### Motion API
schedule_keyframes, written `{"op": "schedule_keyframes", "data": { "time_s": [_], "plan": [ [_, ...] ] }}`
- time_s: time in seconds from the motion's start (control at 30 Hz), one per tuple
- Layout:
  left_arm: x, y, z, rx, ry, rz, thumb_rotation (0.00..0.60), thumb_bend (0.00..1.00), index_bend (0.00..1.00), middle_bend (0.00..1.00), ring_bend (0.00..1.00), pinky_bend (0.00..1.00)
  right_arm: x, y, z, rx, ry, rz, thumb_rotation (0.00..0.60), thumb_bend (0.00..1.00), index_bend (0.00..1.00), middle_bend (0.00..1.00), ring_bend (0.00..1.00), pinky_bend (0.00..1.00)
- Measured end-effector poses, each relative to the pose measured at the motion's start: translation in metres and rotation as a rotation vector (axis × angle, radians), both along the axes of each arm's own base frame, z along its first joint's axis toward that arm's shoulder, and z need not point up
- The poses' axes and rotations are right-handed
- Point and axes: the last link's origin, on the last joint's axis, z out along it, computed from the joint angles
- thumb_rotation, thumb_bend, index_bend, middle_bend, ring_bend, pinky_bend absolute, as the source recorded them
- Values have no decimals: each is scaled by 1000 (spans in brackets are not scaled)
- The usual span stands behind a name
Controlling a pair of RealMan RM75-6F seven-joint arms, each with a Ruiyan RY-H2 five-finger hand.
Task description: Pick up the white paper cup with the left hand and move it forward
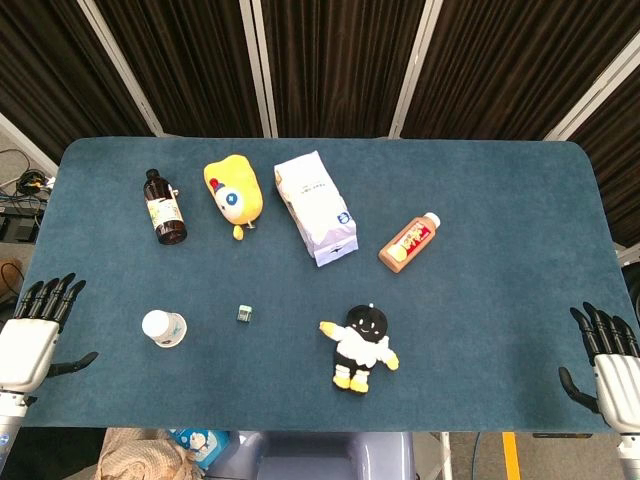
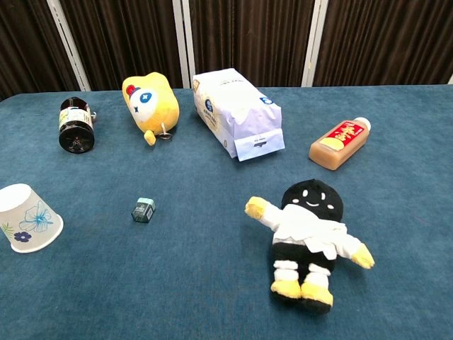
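Note:
The white paper cup point(image 1: 164, 327) stands upside down on the blue table, near the front left; in the chest view the cup point(image 2: 27, 217) shows a blue flower print and its mouth faces down. My left hand point(image 1: 30, 333) hovers at the table's left front edge, fingers spread, holding nothing, well to the left of the cup. My right hand point(image 1: 608, 358) sits at the right front edge, fingers apart and empty. Neither hand appears in the chest view.
Beyond the cup lie a dark brown bottle point(image 1: 164, 207), a yellow plush toy point(image 1: 234, 192), a white bag point(image 1: 316, 207) and an orange drink bottle point(image 1: 410, 242). A small teal block point(image 1: 243, 314) and a black-and-white plush doll point(image 1: 360, 346) lie to the cup's right.

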Motion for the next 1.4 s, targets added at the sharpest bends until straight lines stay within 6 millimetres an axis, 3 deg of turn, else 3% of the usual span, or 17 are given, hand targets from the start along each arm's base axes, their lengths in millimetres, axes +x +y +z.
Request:
{"op": "schedule_keyframes", "data": {
  "time_s": [0.57,0.7,1.03,1.4],
  "plan": [
    [-1,3,-2,-17,0,5,600,67,0,0,0,43,1,-1,-2,8,1,1,600,385,0,0,0,43],
    [-1,7,-5,-41,-1,15,600,69,0,2,2,92,1,-3,-3,10,0,-2,600,385,0,0,0,43],
    [16,28,-22,-102,53,-1,600,116,124,181,167,295,-1,-3,-1,8,-9,-7,600,385,0,0,0,43],
    [36,52,-56,-166,42,33,600,142,167,255,221,336,0,-1,-2,9,-7,-6,600,385,0,0,0,44]
  ]
}}
